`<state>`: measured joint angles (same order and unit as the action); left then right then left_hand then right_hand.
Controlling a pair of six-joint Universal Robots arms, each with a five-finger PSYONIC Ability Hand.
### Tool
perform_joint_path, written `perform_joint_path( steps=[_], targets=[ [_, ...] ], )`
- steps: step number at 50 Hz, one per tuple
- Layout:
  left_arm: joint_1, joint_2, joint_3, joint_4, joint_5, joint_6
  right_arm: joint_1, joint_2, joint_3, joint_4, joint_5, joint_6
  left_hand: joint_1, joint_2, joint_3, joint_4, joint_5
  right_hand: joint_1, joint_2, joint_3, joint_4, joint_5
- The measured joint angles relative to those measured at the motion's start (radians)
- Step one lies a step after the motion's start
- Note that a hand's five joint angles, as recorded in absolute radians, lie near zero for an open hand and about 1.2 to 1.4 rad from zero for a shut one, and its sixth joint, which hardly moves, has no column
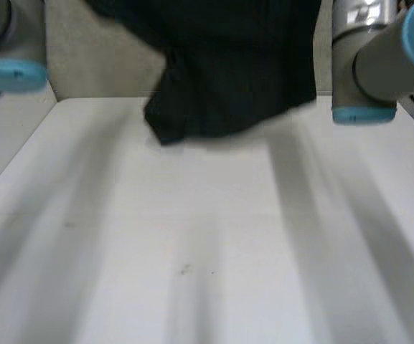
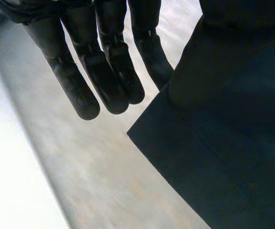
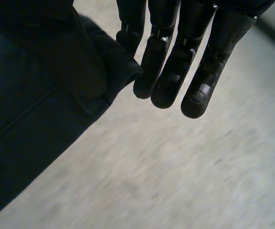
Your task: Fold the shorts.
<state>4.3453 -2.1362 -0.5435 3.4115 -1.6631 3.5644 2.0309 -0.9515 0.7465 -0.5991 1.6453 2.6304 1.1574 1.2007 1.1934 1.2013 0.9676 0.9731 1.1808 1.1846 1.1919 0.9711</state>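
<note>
Shorts (image 1: 235,72): dark, nearly black cloth, hanging in a bunched mass at the far end of the surface (image 1: 207,236), between the two arms. The upper part is cut off by the head view's edge, so the waistband and whatever carries it are hidden there. The lowest fold hangs over the far edge of the surface; whether it touches cannot be told. Seams and leg openings are hard to make out in the dark cloth. A straight hem and one square corner of the shorts (image 2: 223,143) show beside the left hand (image 2: 99,57). The fingers (image 2: 80,90) of that hand are straight and close together, and the one nearest the cloth meets its edge. The thumb lies over the cloth, which is nipped there. A thick rolled edge of the shorts (image 3: 32,95), with a long seam below it, lies beside the right hand (image 3: 175,57). The fingers (image 3: 199,90) of the right hand are likewise straight and side by side. The innermost one rests against the roll and the thumb lies over the cloth, so the cloth is pinched on that side too. Surface: white, with a few small dark specks (image 1: 185,269) near its middle. Left arm (image 1: 6,43) and right arm (image 1: 372,64): grey joints with light-blue caps, flanking the shorts and both cut off. A beige backdrop (image 1: 99,57) lies beyond the far edge.
</note>
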Motion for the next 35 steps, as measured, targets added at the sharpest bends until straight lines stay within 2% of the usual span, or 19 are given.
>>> perform_joint_path(
  steps=[4, 10, 13, 21, 29, 35],
  targets=[
    [-0.004, 0.061, -0.072, 0.071, -0.03, -0.004, 0.002, -0.025, 0.016, -0.008, 0.005, 0.001, 0.0, 0.0, 0.0, 0.0, 0.0, 0.0, 0.0, 0.0, 0.0, 0.009],
    [0.002, 0.105, -0.314, 0.07, -0.03, -0.049, 0.007, -0.043, 0.099, 0.153, -0.009, -0.002, 0.0, 0.0, 0.0, 0.0, 0.0, 0.0, 0.0, 0.0, 0.0, 0.009],
    [0.008, 0.118, -0.491, 0.059, -0.014, -0.092, 0.008, -0.041, 0.178, 0.242, -0.041, -0.004, 0.0, 0.0, 0.0, 0.0, 0.0, 0.0, 0.0, 0.0, 0.0, 0.009],
    [0.013, 0.096, -0.856, 0.054, 0.038, -0.134, 0.007, 0.031, 0.407, 0.33, -0.132, -0.047, 0.0, 0.0, 0.0, 0.0, 0.0, 0.0, 0.0, 0.0, 0.0, 0.009],
    [0.011, 0.034, -1.037, 0.025, 0.048, -0.129, 0.004, 0.098, 0.546, 0.387, -0.136, -0.136, 0.0, 0.0, 0.0, 0.0, 0.0, 0.0, 0.0, 0.0, 0.0, 0.009],
    [0.014, 0.097, -1.138, -0.049, 0.049, -0.127, -0.001, 0.024, 0.623, 0.479, -0.121, -0.129, 0.0, 0.0, 0.0, 0.0, 0.0, 0.0, 0.0, 0.0, 0.0, 0.009]
  ],
)
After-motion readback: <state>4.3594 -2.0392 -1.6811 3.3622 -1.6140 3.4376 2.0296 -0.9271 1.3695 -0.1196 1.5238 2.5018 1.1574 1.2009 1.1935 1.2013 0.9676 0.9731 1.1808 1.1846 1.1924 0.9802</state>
